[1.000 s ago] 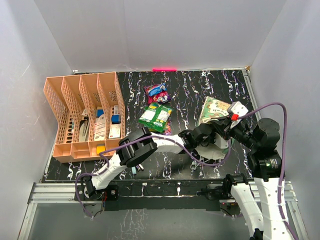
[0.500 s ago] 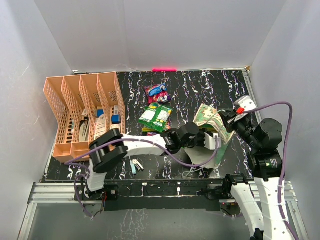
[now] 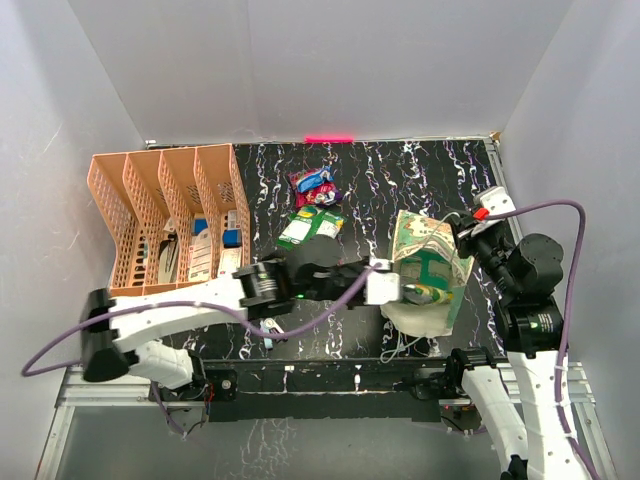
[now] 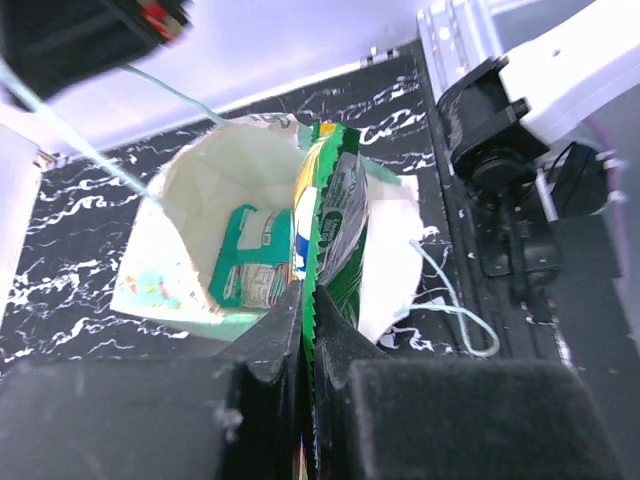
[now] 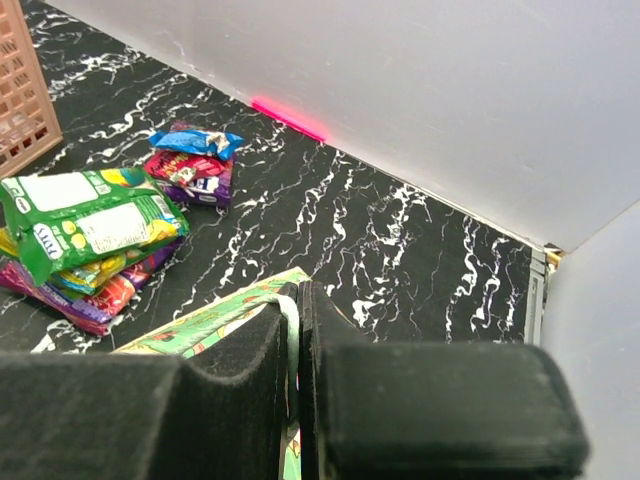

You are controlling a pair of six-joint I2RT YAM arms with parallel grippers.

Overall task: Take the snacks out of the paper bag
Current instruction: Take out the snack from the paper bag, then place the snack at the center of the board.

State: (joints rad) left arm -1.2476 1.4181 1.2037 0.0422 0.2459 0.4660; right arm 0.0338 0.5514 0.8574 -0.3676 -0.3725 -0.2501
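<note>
No wording comes through clearly anywhere. The top green packet (image 5: 90,215) of the pile on the surface shows a white label panel and a small blue oval logo, but the letters are too small to read. Behind it, the purple packet (image 5: 205,187) carries white lettering, all blurred. Down inside the paper bag (image 4: 230,170), a teal packet (image 4: 250,255) shows a white printed panel, unreadable. The held green packet (image 4: 340,230), pinched in the left hand (image 4: 305,320), is edge-on, its print illegible. The bag's green printing by the right hand (image 5: 297,310) is no clearer.
</note>
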